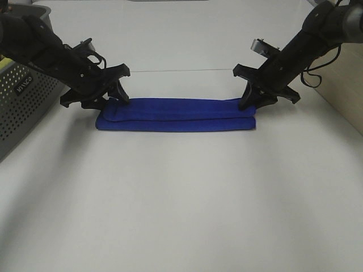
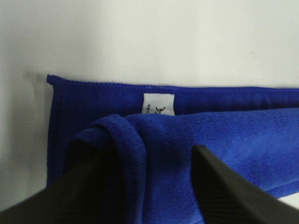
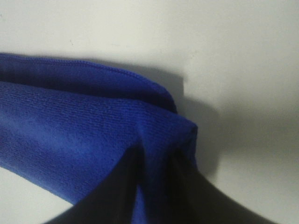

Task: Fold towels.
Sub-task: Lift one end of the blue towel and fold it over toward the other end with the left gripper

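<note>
L end effector (image 2: pixel 149 154) apart astride towel (image 1: pixel 176 116) end; R end effector (image 3: pixel 156 156) at other end, grip unclear.

White worktop (image 1: pixel 181 215), plain and matte. On it in front of me lies one blue towel (image 1: pixel 176 116), folded into a long narrow strip running left to right (small white tag (image 2: pixel 158 104) at my left end). A grey perforated basket (image 1: pixel 22 102) sits at the worktop's left edge.
</note>
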Robot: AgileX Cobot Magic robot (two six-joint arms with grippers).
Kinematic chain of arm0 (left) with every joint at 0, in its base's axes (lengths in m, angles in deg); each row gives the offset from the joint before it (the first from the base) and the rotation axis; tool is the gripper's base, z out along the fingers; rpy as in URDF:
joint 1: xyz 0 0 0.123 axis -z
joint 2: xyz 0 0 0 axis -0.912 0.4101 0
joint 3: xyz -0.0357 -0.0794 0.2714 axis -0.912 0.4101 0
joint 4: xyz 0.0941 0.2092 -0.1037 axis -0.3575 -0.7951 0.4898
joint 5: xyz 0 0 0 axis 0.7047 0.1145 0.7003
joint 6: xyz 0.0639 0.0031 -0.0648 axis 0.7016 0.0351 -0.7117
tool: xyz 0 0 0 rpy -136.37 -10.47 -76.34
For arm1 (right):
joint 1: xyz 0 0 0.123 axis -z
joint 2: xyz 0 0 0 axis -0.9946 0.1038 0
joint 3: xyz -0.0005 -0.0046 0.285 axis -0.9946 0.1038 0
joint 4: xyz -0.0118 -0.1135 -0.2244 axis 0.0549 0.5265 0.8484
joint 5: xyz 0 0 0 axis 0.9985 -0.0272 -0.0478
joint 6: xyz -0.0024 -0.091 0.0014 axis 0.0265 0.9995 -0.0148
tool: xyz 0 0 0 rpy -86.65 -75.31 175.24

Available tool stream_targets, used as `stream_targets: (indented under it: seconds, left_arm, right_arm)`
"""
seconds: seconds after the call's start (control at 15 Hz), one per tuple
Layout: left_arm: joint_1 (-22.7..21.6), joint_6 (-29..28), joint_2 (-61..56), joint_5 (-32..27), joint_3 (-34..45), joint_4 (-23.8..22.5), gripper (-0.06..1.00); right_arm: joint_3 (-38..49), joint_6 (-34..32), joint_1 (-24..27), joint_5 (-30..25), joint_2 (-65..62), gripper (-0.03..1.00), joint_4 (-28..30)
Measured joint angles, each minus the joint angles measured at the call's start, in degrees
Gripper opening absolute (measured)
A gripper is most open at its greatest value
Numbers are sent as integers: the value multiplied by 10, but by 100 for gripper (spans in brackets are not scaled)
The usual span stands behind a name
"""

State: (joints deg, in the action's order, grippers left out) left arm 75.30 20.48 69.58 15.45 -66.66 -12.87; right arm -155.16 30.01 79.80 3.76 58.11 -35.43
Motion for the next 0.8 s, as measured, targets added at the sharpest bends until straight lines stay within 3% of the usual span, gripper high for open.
stream_targets:
  seconds: [0.13,0.27,0.47,0.6,0.8]
  left_arm:
    - [0,0,0,-1,-11,0,73]
    - [0,0,0,-7,-23,-10,75]
    - [0,-3,0,-33,-40,-62,76]
    - [0,-41,0,-52,-42,-124,76]
    - [0,-58,0,-61,-42,-159,76]
  right_arm:
    - [0,0,0,-4,-4,66,-2]
    - [-5,0,0,-13,-15,77,-2]
    - [-6,0,0,-41,-44,81,11]
    - [-6,0,0,-55,-49,82,30]
    - [-6,0,0,-56,-49,82,32]
